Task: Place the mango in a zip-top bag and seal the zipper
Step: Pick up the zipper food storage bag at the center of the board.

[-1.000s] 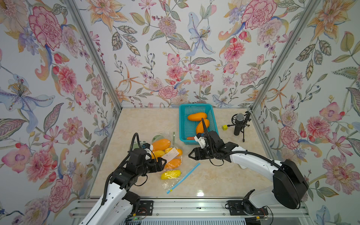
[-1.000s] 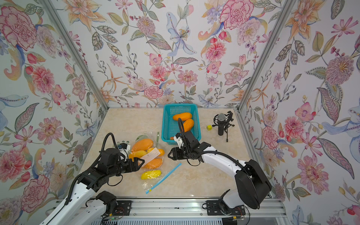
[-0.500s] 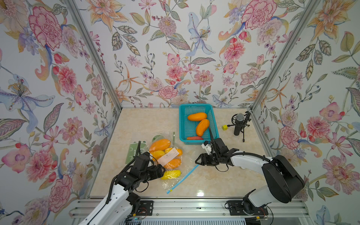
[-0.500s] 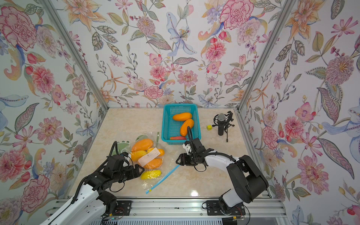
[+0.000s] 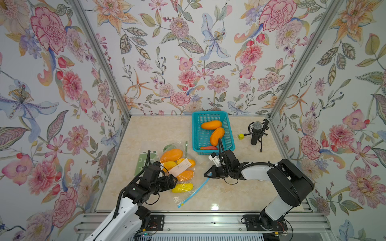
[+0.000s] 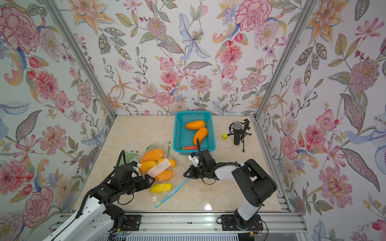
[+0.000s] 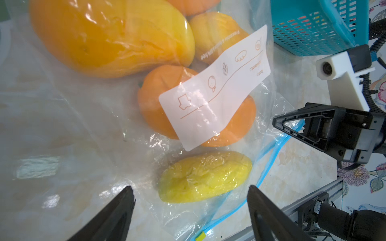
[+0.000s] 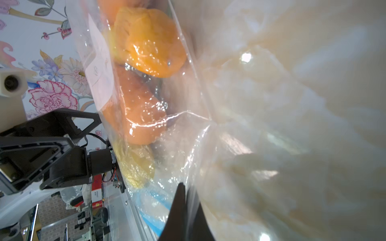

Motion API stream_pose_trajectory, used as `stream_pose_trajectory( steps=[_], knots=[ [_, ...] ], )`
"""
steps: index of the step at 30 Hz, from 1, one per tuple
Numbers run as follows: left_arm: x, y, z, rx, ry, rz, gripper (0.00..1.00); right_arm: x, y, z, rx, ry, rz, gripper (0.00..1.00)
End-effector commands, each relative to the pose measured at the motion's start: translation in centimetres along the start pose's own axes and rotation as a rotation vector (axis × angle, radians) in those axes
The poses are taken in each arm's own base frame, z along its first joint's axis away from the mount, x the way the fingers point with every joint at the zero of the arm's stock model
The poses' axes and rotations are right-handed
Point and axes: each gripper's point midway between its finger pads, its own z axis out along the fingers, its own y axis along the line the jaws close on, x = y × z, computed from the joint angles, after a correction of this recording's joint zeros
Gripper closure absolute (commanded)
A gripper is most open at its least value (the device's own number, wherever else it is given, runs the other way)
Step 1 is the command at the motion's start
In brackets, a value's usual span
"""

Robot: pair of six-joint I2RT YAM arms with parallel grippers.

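A zip-top bag (image 6: 159, 168) of mangoes (image 6: 152, 155) lay on the surface (image 6: 135, 135) just front-left of the teal basket (image 6: 193, 112). In front of the basket, the right pincer (image 6: 186, 174) pinched the bag's blue zipper (image 6: 171, 194). The left pincer (image 6: 149, 181) gaped farther left, beside the bag.

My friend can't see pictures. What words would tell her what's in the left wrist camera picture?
A clear zip-top bag holding orange mangoes and a yellow mango lies on a pale table, with the open left gripper aimed at the yellow one. The right gripper is closed on the bag's blue zipper, near a teal basket.
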Motion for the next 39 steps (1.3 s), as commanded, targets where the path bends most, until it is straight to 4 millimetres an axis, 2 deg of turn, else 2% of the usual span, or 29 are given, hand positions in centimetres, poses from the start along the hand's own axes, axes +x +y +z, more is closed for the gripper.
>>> stream_pose_trajectory(
  steps=[1,4,9,12,15,19,23,27,31,35,39],
  knots=[
    [-2.2,-1.6,-1.3,0.013,-0.069,0.038,0.14,-1.3,5.2,-1.5,-0.120,-0.046,-0.073,1.00],
    [-4.6,-3.5,-2.9,0.035,-0.136,0.109,0.14,-3.1,8.4,-3.2,-0.154,-0.102,-0.091,1.00],
    [-8.6,-7.0,-6.5,0.049,-0.240,0.243,0.15,-7.7,14.3,-6.9,-0.230,-0.238,-0.068,1.00],
    [-10.4,-8.9,-8.7,0.067,-0.290,0.309,0.17,-10.1,17.2,-8.8,-0.254,-0.303,-0.022,1.00],
    [-11.5,-10.6,-10.2,0.096,-0.323,0.361,0.18,-11.9,18.9,-9.8,-0.279,-0.343,0.053,1.00],
    [-12.0,-12.0,-11.3,0.145,-0.349,0.401,0.18,-13.3,21.0,-10.7,-0.316,-0.384,0.106,1.00],
    [-12.2,-13.5,-12.0,0.203,-0.367,0.425,0.17,-14.6,24.5,-12.3,-0.361,-0.433,0.093,1.00],
    [-12.7,-15.5,-13.2,0.242,-0.398,0.471,0.18,-15.9,27.0,-14.1,-0.392,-0.482,0.093,1.00],
    [-13.6,-17.2,-15.2,0.276,-0.468,0.519,0.12,-16.9,29.2,-14.8,-0.431,-0.495,0.092,1.00],
    [-14.2,-18.1,-16.2,0.283,-0.505,0.552,0.11,-17.7,29.6,-14.0,-0.408,-0.498,0.098,1.00],
    [-14.6,-19.4,-18.7,0.331,-0.572,0.584,0.08,-18.4,29.9,-13.4,-0.396,-0.516,0.103,1.00]
  ],
)
